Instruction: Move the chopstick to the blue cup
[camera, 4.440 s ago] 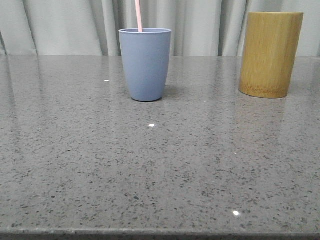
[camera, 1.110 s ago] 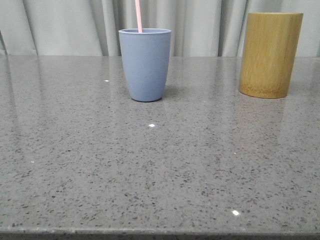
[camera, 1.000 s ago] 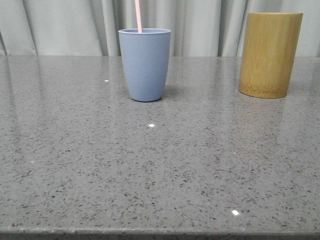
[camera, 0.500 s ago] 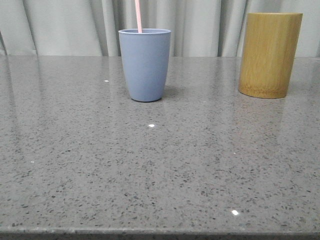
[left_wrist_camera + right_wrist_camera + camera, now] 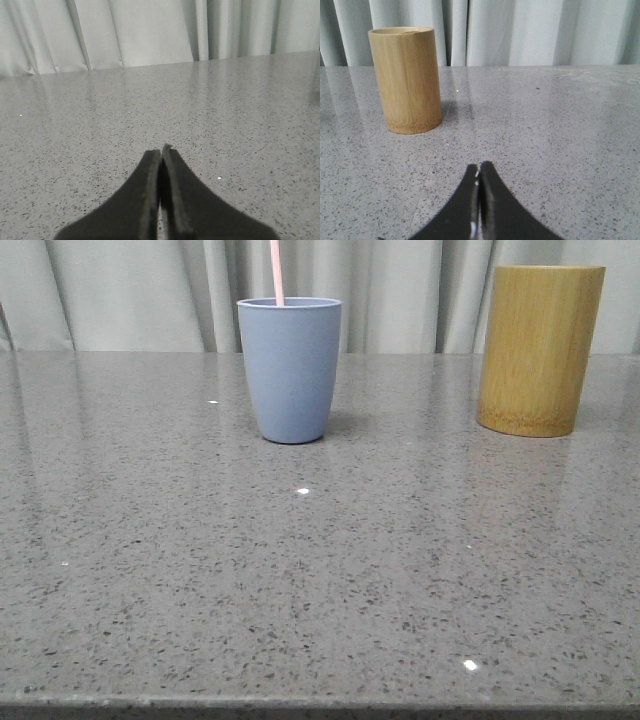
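Chopstick (image 5: 276, 270) is standing inside the blue cup (image 5: 290, 368), well apart from the bamboo cylinder (image 5: 540, 348). Left gripper (image 5: 161, 156) and right gripper (image 5: 479, 171) are resting clenched, empty. Transfer is appearing complete; no further move is needed.

Staged test setup rather than a lived-in room, speckled grey stone worktop (image 5: 300, 590) stretching wide, pale pleated curtains (image 5: 140, 290) hanging as backdrop, closing off everything behind

One blue cup (image 5: 290, 370); one pink chopstick (image 5: 277, 272); one bamboo cylinder (image 5: 541, 348); two grippers: left gripper (image 5: 161, 152), right gripper (image 5: 479, 169); one grey speckled table (image 5: 320, 580)
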You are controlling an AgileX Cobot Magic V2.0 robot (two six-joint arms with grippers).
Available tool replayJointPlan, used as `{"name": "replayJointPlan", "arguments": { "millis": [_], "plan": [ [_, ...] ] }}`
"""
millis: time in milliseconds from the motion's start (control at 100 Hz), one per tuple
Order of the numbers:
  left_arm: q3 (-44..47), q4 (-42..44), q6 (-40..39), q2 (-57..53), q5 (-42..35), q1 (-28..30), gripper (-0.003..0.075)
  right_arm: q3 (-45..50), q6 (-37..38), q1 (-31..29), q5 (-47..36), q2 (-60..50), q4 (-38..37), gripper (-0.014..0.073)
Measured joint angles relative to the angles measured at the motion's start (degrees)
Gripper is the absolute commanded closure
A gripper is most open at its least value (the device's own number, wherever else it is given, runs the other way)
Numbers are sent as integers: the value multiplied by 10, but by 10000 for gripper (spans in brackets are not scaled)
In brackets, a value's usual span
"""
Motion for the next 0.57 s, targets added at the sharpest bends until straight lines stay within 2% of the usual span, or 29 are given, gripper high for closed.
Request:
{"name": "replayJointPlan", "arguments": {
  "millis": [570],
  "plan": [
    [0,0,0,0,0,0,739,0,0,0,0,0,4,661]
  ]
}}
